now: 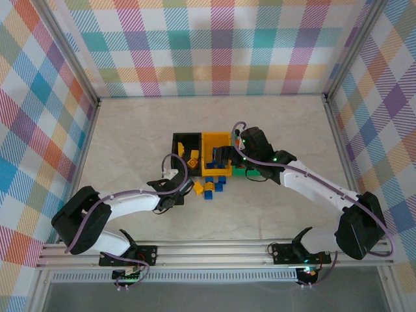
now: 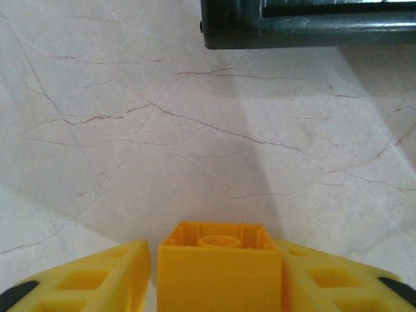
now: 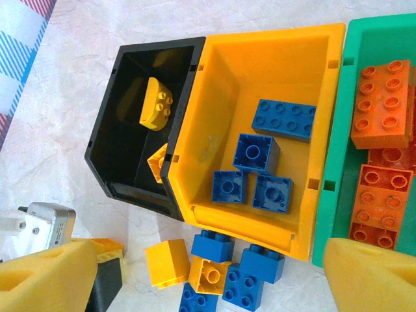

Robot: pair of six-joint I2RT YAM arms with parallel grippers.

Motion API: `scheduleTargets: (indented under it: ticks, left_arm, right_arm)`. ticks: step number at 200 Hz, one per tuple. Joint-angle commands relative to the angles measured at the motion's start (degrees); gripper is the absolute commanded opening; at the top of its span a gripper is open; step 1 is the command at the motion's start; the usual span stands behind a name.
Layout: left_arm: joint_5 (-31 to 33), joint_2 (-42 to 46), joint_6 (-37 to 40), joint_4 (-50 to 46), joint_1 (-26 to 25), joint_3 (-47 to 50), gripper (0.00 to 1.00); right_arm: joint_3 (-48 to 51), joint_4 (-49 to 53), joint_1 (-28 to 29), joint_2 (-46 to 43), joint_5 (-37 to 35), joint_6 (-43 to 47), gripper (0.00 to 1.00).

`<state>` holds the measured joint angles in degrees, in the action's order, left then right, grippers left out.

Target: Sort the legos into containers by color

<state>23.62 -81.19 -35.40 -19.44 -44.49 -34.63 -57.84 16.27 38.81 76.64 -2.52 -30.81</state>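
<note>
Left gripper point(image 2: 218, 261), apparently closing on a yellow brick point(image 2: 220, 276), faces the black bin point(image 2: 305, 31) left of the yellow bin point(image 3: 273, 58), where yellow pieces already lie. Right gripper point(image 3: 208, 270) hangs released over the yellow bin's middle, above the blue legos in it.

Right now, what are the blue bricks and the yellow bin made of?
The blue bricks look like hard plastic: smooth, slightly shiny, with crisp moulded studs. The yellow bin also seems to be plastic: glossy, with thin moulded walls and little slots near its rim.
</note>
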Motion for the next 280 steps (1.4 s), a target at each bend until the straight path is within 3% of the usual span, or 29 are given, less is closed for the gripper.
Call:
scheduleTargets:
  ticks: [1,27,55,120,145,179,220,246,280]
  left_arm:
    - [-0.1,2.0,-0.4,-2.5,0.1,0.7,0.42]
    - [-0.8,5.7,0.3,-5.5,-0.2,-3.2,0.27]
    - [-0.2,7.3,3.7,-8.9,1.1,-13.9,0.27]
    - [-3.4,-15.9,8.6,-12.6,10.3,-39.1,0.26]
    - [-4.8,-21.7,8.3,-13.4,12.1,-44.3,0.35]
    - [-7.3,-24.8,8.3,-16.1,12.8,-51.0,0.61]
    - [-11.3,-11.9,7.7,-16.5,13.7,-50.6,0.93]
    - [-11.8,0.4,7.5,-18.2,14.7,-46.7,1.00]
    - [-8.4,16.5,6.4,-21.5,14.9,-37.9,1.00]
  right_arm:
    - [1.0,-1.1,-0.1,-1.6,-1.0,-0.4,0.90]
    - [1.9,-1.4,-0.2,-2.1,-1.0,-1.1,0.90]
    - [3.4,-1.9,-0.1,-2.7,-0.7,-2.0,0.90]
    - [9.0,-1.6,1.3,-3.0,1.7,-4.6,0.89]
    - [10.7,-2.9,6.2,-2.3,1.0,-4.5,0.88]
    - [6.8,-3.1,13.5,3.5,0.8,0.9,0.84]
    - [-2.6,-1.5,17.4,15.6,0.6,5.7,0.81]
    - [-8.2,-0.2,17.6,22.1,-0.5,8.0,0.79]
    - [-12.0,1.5,17.6,27.2,-3.0,9.3,0.76]
